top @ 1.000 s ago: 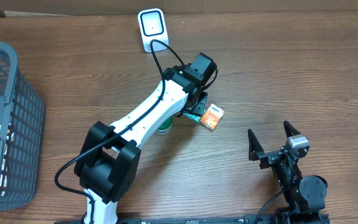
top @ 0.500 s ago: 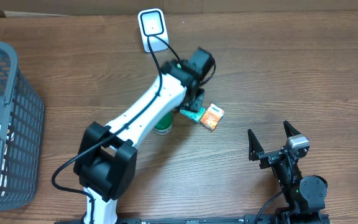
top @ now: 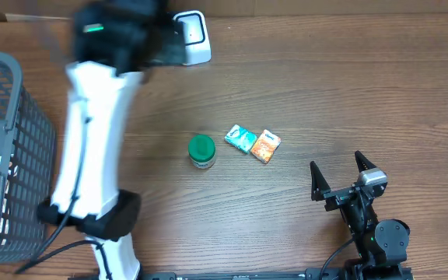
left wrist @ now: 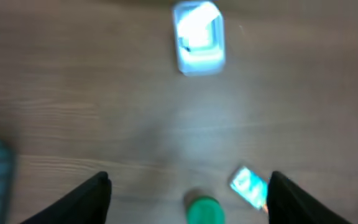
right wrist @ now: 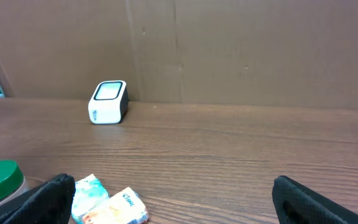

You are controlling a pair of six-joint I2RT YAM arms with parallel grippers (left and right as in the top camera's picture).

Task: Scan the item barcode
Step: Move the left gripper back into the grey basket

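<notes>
Teal packet (top: 240, 138) released, left hand (left wrist: 188, 182) withdrawn

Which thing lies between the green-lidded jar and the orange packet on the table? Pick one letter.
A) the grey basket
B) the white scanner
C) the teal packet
C: in the overhead view the teal packet lies between the green-lidded jar and the orange packet.

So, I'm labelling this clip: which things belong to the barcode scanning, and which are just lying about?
Job: white box-shaped scanner; small teal packet; small orange packet; green-lidded jar.
Lying about, probably: grey plastic mesh basket.
</notes>
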